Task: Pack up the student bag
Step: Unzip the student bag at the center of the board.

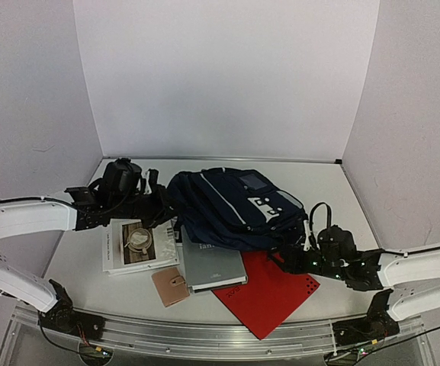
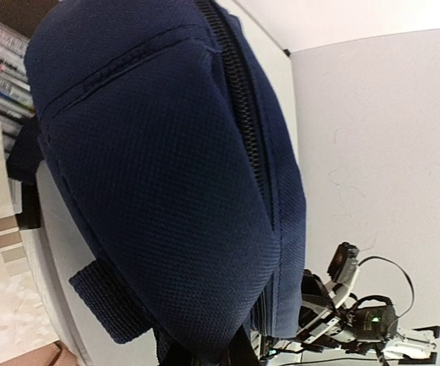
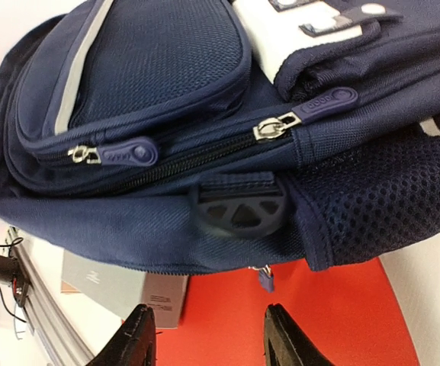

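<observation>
From here I see the large dark navy fabric backpack [image 1: 231, 206] lying on its side in the middle of the white surface [image 1: 342, 191]. Its pockets, light-grey stripes and white patches face up.

The left fingers [image 1: 162, 202] are at the backpack's left end and are closed together. My left wrist camera is filled by navy weave and a long black zip [image 2: 242, 99], so I cannot tell whether any fabric or strap is pinched between them.

The right fingers [image 3: 137, 339] are at the backpack's near right corner, low over the surface. They are apart with nothing between them, close to the bag's side but not touching it. Just past their tips on that side I see a black plastic buckle [image 3: 239, 212] on a short webbing loop. Two silver zip sliders with navy pulls [image 3: 120, 152] are above the buckle, and a mesh side pocket [image 3: 387, 191] is to its right.

A flat red folder [image 1: 269, 293] lies on the near side of the backpack, and the bag's edge overlaps it. A flat grey rectangular case [image 1: 213, 267] has its far edge tucked under the backpack. A small tan wallet [image 1: 170, 286] sits just beside that case, further from the backpack. A white book with a coffee-cup picture [image 1: 138, 244] lies off the backpack's near left corner.
</observation>
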You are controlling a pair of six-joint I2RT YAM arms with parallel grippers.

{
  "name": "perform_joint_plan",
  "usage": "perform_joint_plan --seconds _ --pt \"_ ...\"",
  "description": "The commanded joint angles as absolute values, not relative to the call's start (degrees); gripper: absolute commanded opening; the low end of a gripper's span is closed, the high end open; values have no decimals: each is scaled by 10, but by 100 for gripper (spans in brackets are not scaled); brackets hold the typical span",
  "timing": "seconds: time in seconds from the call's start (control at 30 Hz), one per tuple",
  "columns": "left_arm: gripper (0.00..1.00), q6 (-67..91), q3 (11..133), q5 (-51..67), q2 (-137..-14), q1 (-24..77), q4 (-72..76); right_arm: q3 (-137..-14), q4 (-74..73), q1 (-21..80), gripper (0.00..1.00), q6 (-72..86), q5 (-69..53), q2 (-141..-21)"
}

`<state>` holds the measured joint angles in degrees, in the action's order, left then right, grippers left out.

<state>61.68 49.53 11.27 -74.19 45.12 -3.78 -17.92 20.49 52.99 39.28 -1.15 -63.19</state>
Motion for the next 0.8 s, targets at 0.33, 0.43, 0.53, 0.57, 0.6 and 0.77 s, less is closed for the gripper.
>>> perform_joint_plan --seconds 0.33,0.43,0.53,0.57,0.6,0.77 --pt "0 555 633 100 -718 448 -58 -220 227 544 45 381 -4 -656" --pt "0 554 639 101 -718 447 -63 -201 263 543 43 388 -5 -657" --pt "0 555 640 104 -718 447 -64 -194 275 542 43 388 0 -658" --pt "0 556 639 105 -718 447 -65 -193 277 540 43 386 -1 -661" --pt "0 556 639 105 -718 447 -66 -193 280 536 43 383 -3 -663" --pt "0 558 638 107 -718 447 -68 -206 294 502 43 359 -41 -704"
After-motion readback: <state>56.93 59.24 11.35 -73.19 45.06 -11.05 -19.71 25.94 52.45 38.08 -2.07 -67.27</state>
